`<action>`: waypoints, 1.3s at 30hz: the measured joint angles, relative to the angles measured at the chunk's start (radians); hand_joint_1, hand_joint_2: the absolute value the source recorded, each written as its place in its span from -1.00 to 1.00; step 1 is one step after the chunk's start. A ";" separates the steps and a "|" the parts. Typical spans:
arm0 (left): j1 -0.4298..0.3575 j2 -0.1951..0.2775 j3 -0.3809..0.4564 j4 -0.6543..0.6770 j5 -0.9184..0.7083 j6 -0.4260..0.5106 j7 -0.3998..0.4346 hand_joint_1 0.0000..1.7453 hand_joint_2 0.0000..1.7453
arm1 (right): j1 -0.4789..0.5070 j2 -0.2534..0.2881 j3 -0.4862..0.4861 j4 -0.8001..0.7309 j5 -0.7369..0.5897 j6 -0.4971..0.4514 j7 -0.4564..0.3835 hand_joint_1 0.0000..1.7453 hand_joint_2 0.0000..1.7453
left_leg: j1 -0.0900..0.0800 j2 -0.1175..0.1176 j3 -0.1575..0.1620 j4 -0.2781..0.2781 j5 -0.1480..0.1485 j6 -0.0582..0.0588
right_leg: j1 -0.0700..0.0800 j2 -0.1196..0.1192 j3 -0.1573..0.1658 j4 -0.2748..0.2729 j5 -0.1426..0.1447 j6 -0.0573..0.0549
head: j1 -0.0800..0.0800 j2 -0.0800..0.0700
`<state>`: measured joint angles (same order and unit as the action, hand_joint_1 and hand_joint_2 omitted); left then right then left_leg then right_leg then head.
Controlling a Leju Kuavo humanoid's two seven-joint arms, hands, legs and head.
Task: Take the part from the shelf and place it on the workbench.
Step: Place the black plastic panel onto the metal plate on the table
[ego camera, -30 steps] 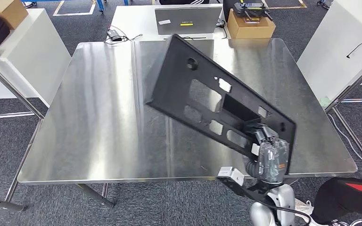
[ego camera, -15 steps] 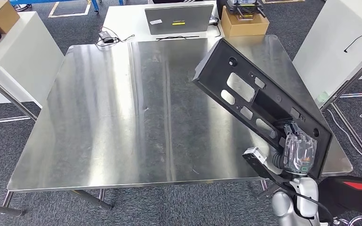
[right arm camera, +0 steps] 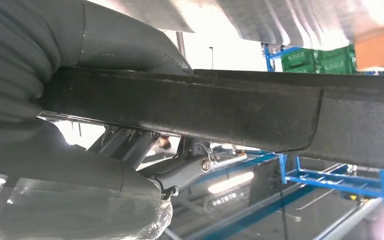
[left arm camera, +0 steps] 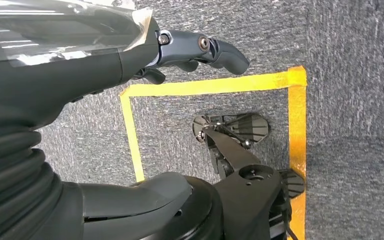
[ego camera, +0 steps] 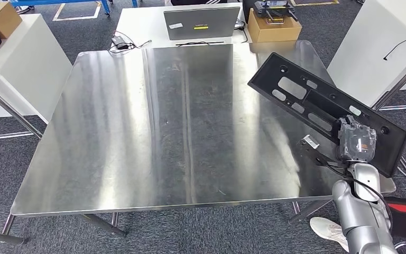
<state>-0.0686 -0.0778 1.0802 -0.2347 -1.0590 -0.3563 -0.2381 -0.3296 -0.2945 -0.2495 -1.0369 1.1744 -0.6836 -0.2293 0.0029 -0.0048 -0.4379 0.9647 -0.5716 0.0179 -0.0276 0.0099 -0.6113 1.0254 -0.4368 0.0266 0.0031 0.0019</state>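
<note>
Right robot hand [ego camera: 357, 142]: closed tight around the near end of the part, its fingers wrapped over the edge; the wrist camera sees the dark edge of the part clamped right against the hand.
Left robot hand [left arm camera: 130, 55]: hanging down over grey carpet and a square of yellow tape [left arm camera: 220, 87], fingers loosely curled, nothing in them.
Part [ego camera: 317, 108]: one long black plastic panel with several cut-out slots, held tilted over the bench's right edge, its far end above the steel and its near end out past the corner.
Change: a moment ago the part stood steeper and nearer the middle of the bench; now it lies flatter and further right, and the right robot hand has swung out with it.
Bench [ego camera: 153, 121]: one broad steel top.
Far side: one open laptop [ego camera: 201, 22] on a white table, one cardboard box [ego camera: 273, 26] beside it.
</note>
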 joint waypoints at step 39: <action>-0.018 -0.001 -0.001 0.000 -0.028 0.000 -0.016 -1.00 1.00 | -0.343 0.287 0.930 0.141 -0.155 0.310 -0.082 -0.50 -0.50 | 0.001 0.003 0.003 -0.001 0.001 -0.002 | 0.003 0.006 0.002 -0.001 0.000 0.000 | 0.000 0.000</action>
<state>-0.0863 -0.0793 1.0796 -0.2342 -1.0874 -0.3563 -0.2543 -0.6725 -0.0076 0.6804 -0.8957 1.0193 -0.3733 -0.3109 0.0035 -0.0015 -0.4351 0.9637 -0.5707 0.0159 -0.0249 0.0158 -0.6094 1.0244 -0.4368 0.0267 0.0031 0.0019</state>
